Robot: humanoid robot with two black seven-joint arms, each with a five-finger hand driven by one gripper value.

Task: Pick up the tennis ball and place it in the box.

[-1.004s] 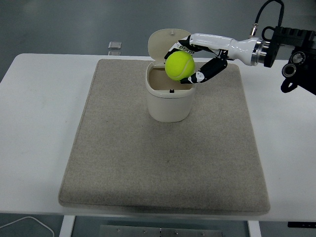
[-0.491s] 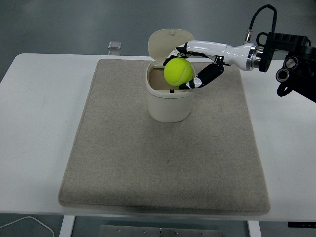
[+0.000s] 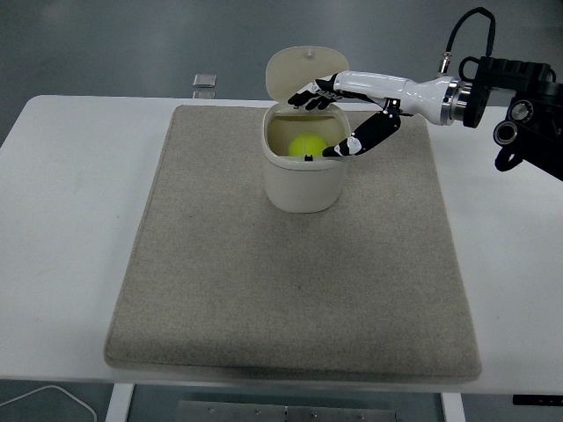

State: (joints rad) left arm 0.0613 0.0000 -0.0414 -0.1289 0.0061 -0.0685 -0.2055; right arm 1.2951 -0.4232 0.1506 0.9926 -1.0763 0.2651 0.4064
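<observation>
**Ball in box, hand empty above rim**

My right hand (image 3: 339, 119) hung over the box (image 3: 303, 180), fingers (image 3: 310, 95) spread apart and holding nothing; thumb side sat low by the right rim, the other fingers reached across above the opening. The ball (image 3: 306, 145) lay inside the box, below the rim, clear of my hand as far as I could tell. Box lid (image 3: 302, 72) stood tipped up behind the opening. Box stood upright toward the far end of the mat (image 3: 220, 281), which covered most of the desk (image 3: 70, 220). My left hand was not in view. A small grey object (image 3: 204, 81) showed beyond the desk's far edge, well apart from the work.

Step in hand, as I judged it: release done, placement looked complete.

Next move, my estimate: lift the hand up and back to the right, keeping the thumb off the rim and the fingers off the lid, since a snag on either could tip the light-looking box.
</observation>
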